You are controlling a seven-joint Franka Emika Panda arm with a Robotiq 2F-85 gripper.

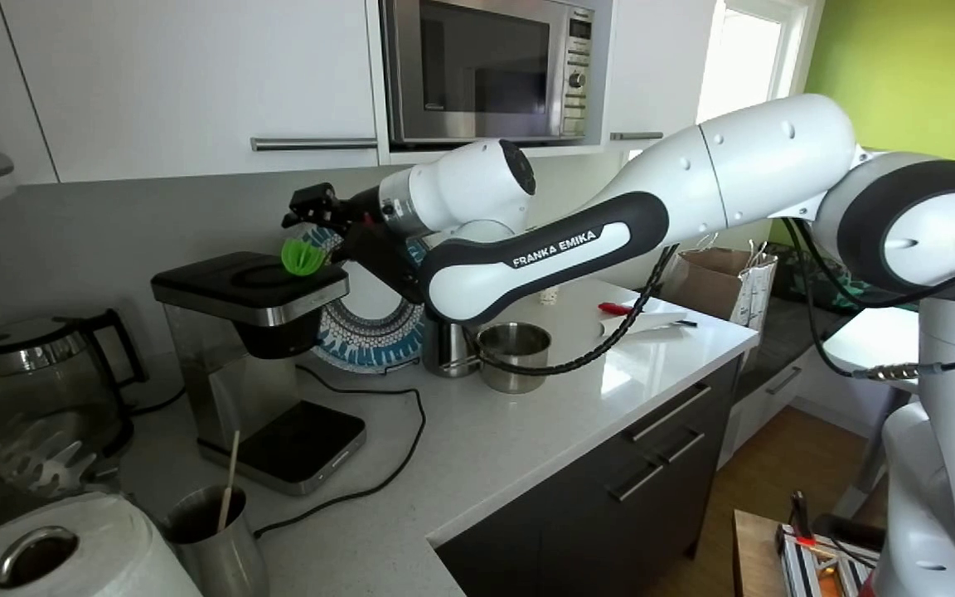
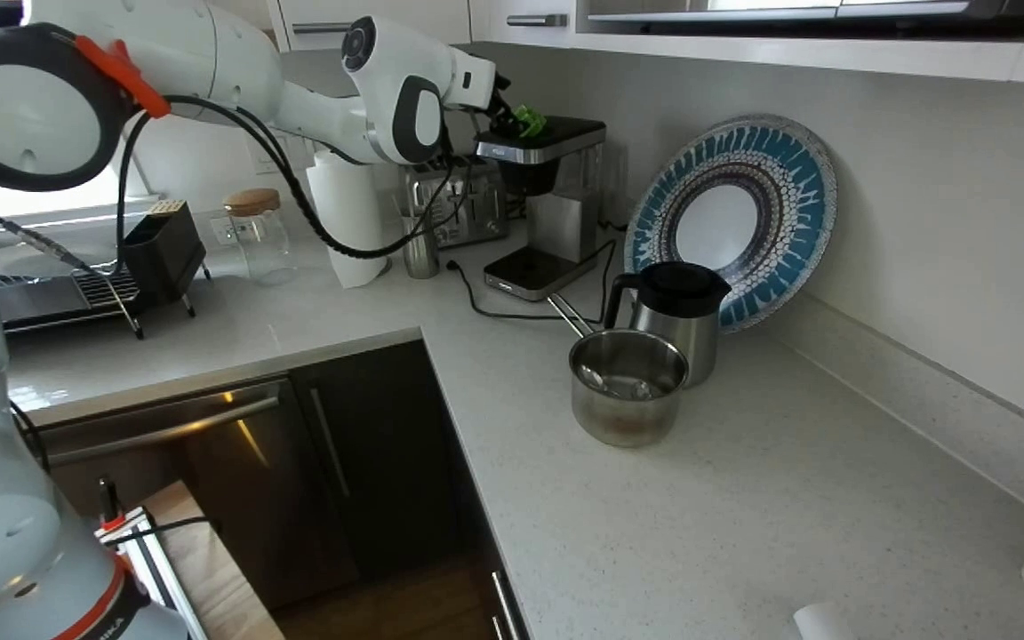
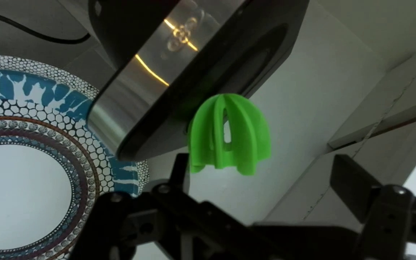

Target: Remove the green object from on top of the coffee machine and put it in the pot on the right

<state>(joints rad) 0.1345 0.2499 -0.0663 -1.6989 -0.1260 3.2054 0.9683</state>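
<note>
The gripper [image 3: 261, 159] was spread, its two black fingers [image 3: 352, 184] standing well apart in the wrist view. Just past the tips, closer to the left finger in that view, was the green object [image 3: 238, 139]; whether either finger touched it could not be told. It was a ribbed dome, about as tall as it was wide, so its long axis was unclear. Its rounded end pointed away from the gripper, and its scalloped rim faced back toward it. The green object sat on top of the coffee machine [image 1: 266, 394], toward its right side in an exterior view. Farther out on the counter [image 2: 743, 498], in an exterior view, the silver pot [image 2: 623, 413] stood upright and near, its handle pointing to the far left. A steel jug [image 2: 679, 338] stood just beside it, and behind the jug a teal-and-white plate [image 2: 716, 227] stood on edge by the wall [image 2: 948, 222]. In an exterior view a glass carafe [image 1: 38, 356] stood left of the coffee machine.
</note>
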